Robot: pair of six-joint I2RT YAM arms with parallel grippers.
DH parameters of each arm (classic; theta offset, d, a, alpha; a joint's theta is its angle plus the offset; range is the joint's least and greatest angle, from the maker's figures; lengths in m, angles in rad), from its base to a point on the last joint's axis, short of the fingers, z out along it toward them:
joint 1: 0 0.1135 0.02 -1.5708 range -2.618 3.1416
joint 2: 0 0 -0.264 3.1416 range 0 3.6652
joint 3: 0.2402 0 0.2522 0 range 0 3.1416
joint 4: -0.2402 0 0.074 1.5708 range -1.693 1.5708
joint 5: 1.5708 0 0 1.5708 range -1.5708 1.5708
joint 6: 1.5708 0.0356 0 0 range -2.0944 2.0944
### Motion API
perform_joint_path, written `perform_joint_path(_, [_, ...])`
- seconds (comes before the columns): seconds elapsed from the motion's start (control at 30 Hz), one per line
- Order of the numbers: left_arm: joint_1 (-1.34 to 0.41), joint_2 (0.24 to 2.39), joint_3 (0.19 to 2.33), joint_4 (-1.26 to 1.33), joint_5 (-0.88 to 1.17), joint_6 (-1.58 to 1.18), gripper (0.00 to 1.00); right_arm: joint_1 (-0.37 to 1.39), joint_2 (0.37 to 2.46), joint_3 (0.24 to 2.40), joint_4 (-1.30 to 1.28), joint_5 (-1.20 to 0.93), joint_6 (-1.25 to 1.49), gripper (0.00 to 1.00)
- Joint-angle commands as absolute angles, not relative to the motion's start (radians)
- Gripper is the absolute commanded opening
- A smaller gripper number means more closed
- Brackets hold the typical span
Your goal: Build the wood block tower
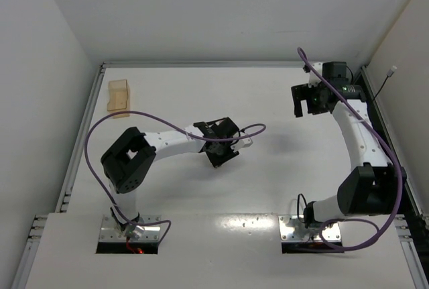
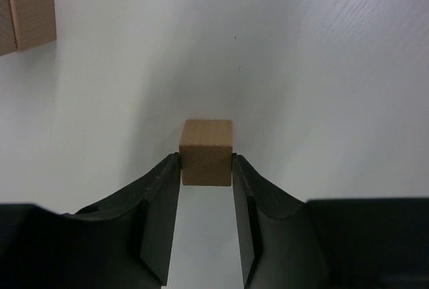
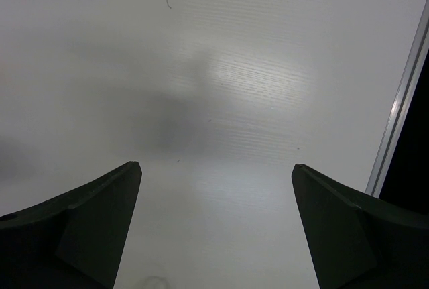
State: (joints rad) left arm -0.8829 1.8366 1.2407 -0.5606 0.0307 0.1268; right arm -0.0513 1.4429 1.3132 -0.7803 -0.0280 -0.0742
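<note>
we see the left gripper (image 2: 206, 168) low on the white table (image 2: 322, 68), fingers closed against both sides of a small wooden cube (image 2: 206, 147); the cube sits on the table mid-workspace. more tan blocks (image 2: 27, 11) lie apart at the far left of the left wrist view, cut by the frame edge. the right gripper (image 3: 214, 175) hangs wide open, holding nothing, beside the right-hand rail (image 3: 401, 108).
</note>
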Motion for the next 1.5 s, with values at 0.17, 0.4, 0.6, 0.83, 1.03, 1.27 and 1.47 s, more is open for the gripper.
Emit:
perform_joint_path(0.17, [-0.884,1.856,1.244,-0.555,0.064,0.137,0.25,-0.058,1.454,1.353,-0.772,-0.051,-0.057,0.92])
perform_joint_path(0.4, [-0.884,1.836,1.287,-0.61,0.064,0.114,0.0,-0.058,1.454,1.353,-0.772,-0.061,-0.057,0.92])
perform_joint_path(0.6, [-0.884,1.802,1.414,-0.759,0.156,0.051,0.0,-0.058,1.473,1.353,-0.772,-0.094,-0.057,0.92])
perform_joint_path(0.83, [-0.874,1.819,1.651,-0.957,0.166,0.06,0.0,-0.058,1.473,1.362,-0.781,-0.112,-0.057,0.92])
perform_joint_path(1.03, [-0.819,1.916,1.925,-1.143,0.175,0.081,0.0,-0.058,1.473,1.362,-0.781,-0.13,-0.057,0.92])
perform_joint_path(1.27, [-0.746,1.997,2.098,-1.255,0.192,0.113,0.0,-0.058,1.473,1.362,-0.781,-0.13,-0.057,0.92])
perform_joint_path(1.47, [-0.756,1.925,1.958,-1.215,0.298,0.152,0.07,-0.058,1.473,1.362,-0.781,-0.13,-0.057,0.92])
